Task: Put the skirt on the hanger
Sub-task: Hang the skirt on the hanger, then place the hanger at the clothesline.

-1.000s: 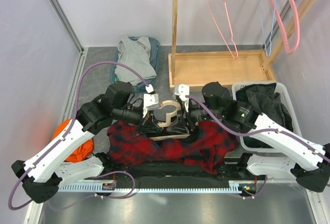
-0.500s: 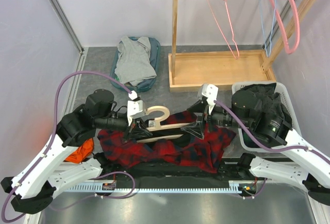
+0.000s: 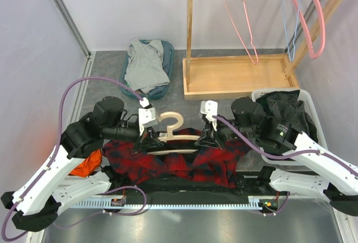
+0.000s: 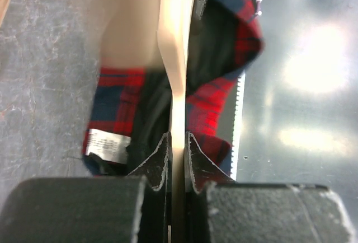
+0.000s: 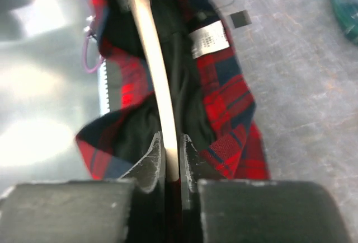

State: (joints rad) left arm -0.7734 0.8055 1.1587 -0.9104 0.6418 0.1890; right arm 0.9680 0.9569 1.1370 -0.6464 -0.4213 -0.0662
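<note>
A pale wooden hanger (image 3: 174,136) is held level above the table's front, its hook pointing away. A red and navy plaid skirt (image 3: 168,164) hangs round and below it. My left gripper (image 3: 150,138) is shut on the hanger's left arm (image 4: 177,86); my right gripper (image 3: 205,139) is shut on its right arm (image 5: 158,80). In the left wrist view the skirt (image 4: 112,114) drapes on both sides of the hanger, with a white label. In the right wrist view the skirt (image 5: 229,92) also shows its black lining and a label.
A wooden clothes rack (image 3: 240,75) with pink (image 3: 241,19) and blue (image 3: 288,13) wire hangers stands at the back right. A white basket (image 3: 310,114) of dark clothes is at the right. A grey garment (image 3: 146,66) lies on a teal tray behind. An orange cloth (image 3: 86,162) is at the left.
The left gripper has carried the hanger to the left, while the right gripper opened and moved right without it; then the right gripper came back left. The hanger now sits level between them.
</note>
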